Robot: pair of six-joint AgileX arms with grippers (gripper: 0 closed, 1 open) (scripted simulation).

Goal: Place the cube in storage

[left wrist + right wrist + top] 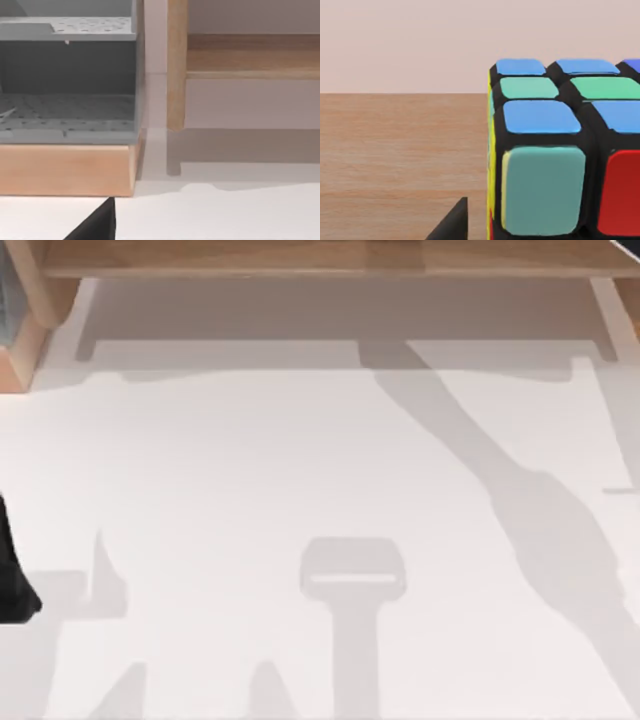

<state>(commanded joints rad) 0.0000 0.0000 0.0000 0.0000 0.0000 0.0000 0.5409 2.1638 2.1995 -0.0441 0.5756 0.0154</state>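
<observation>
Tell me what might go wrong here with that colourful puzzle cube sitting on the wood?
1. In the right wrist view the cube rests on a wooden surface very near the camera; a careless move might knock it.
2. The grey storage unit seen from the left wrist has low shelves, so the cube may catch on entry.
3. The wooden post beside it could obstruct an arm.

Overhead camera looks down; wrist cameras sit low, facing furniture closely.

There are no words, numbers or signs to read here. The cube point(560, 150) has plain colored squares, and the gray shelf point(70, 75) has small dots.
</observation>
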